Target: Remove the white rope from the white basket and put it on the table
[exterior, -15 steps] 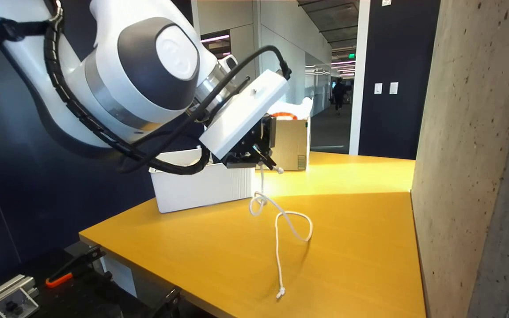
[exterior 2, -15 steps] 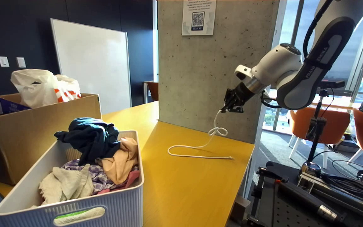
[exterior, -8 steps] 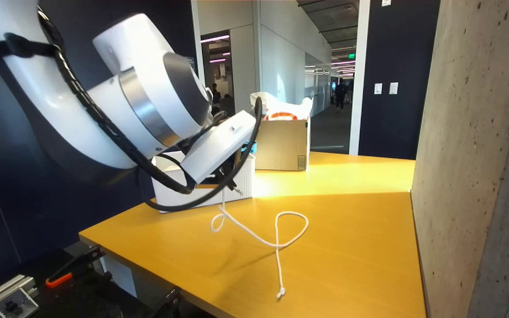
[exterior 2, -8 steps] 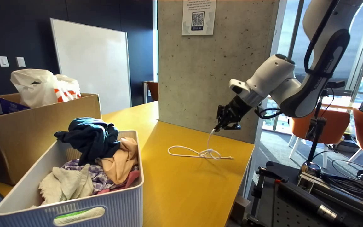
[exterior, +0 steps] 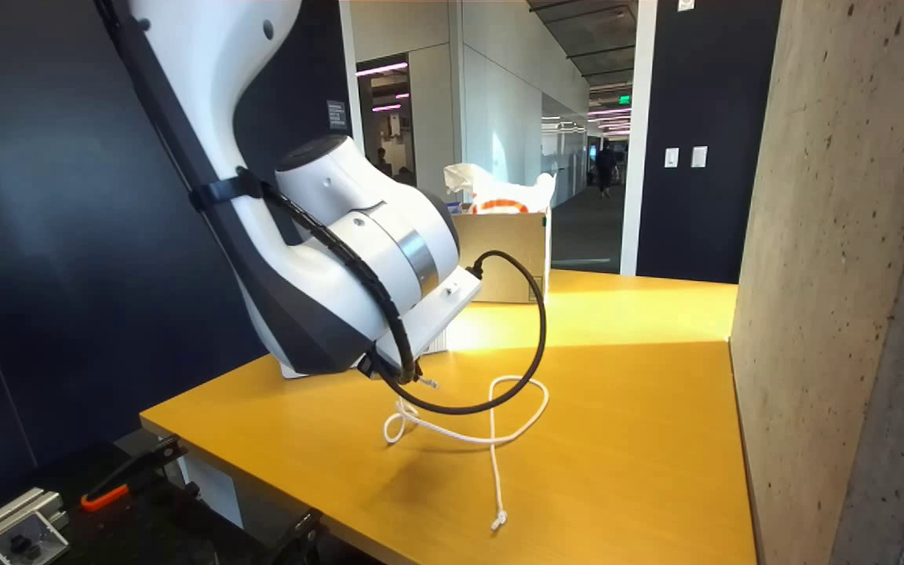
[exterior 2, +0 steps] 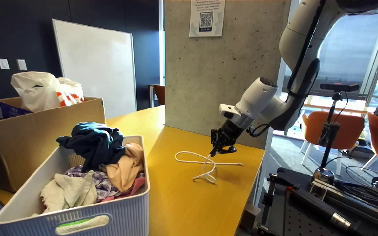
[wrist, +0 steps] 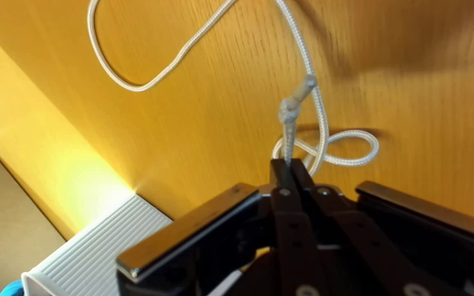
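The white rope (exterior 2: 189,161) lies mostly in loose loops on the yellow-orange table (exterior 2: 189,200). It also shows in an exterior view (exterior: 493,471) and in the wrist view (wrist: 323,119). My gripper (exterior 2: 212,153) is shut on the rope near one knotted end, a little above the table. In the wrist view the knot sticks out past the closed fingertips (wrist: 278,172). In an exterior view the arm and cable hide most of the gripper. The white basket (exterior 2: 126,216) holds several cloths and stands apart from the rope; its ribbed side shows in the wrist view (wrist: 113,242).
A brown cardboard box (exterior 2: 57,134) with white plastic bags (exterior 2: 38,90) stands behind the basket. A concrete pillar (exterior 2: 225,82) rises at the table's edge. A black cart (exterior 2: 304,209) with tools stands beside the table. A black cable (exterior: 534,345) loops out from the wrist.
My gripper has come down toward the table with the rope end still held. More of the rope now rests on the table, and its small loop has settled lower. The basket has not moved.
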### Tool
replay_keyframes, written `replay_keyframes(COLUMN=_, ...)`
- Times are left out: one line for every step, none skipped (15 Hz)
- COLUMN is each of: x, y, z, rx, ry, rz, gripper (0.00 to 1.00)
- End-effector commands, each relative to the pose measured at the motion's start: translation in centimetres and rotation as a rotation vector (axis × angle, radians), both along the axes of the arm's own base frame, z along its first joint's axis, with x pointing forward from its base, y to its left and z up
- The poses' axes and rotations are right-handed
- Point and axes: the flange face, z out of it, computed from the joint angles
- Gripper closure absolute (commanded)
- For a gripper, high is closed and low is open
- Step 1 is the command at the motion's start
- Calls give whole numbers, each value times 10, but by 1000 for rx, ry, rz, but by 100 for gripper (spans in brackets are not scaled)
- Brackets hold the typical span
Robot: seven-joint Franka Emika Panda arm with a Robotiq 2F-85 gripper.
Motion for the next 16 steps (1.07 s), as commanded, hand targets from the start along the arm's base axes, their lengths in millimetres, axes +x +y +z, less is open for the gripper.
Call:
replay_keyframes(x=16, y=-6, z=-9, rx=107, ry=-6, rz=110, gripper=99)
replay_keyframes(x=23, y=-5, z=-14, rx=102, ry=1, rz=124, gripper=99)
replay_keyframes(x=28, y=-6, z=-16, rx=99, ry=9, rz=133, gripper=99)
replay_keyframes(x=35, y=-4, z=-19, rx=93, ry=10, rz=142, gripper=99)
replay_keyframes(x=41, y=-5, z=-20, rx=89, ry=13, rz=147, gripper=99)
replay_keyframes(x=46, y=-4, z=-22, rx=88, ry=15, rz=147, gripper=99)
replay_keyframes(x=52, y=-4, z=-24, rx=86, ry=14, rz=148, gripper=99)
replay_keyframes(x=57, y=-5, z=-25, rx=86, ry=13, rz=145, gripper=98)
replay_keyframes(x=62, y=-5, z=-27, rx=85, ry=11, rz=143, gripper=96)
replay_keyframes(x=66, y=-7, z=-29, rx=84, ry=9, rz=140, gripper=99)
replay_keyframes(x=71, y=-7, z=-34, rx=82, ry=10, rz=136, gripper=99)
replay_keyframes(x=75, y=-7, z=-38, rx=81, ry=13, rz=130, gripper=100)
replay_keyframes(x=78, y=-7, z=-41, rx=80, ry=16, rz=121, gripper=71)
replay_keyframes(x=81, y=-8, z=-42, rx=80, ry=13, rz=115, gripper=71)
replay_keyframes(x=82, y=-6, z=-40, rx=82, ry=15, rz=104, gripper=64)
replay_keyframes(x=84, y=-5, z=-38, rx=85, ry=14, rz=96, gripper=57)
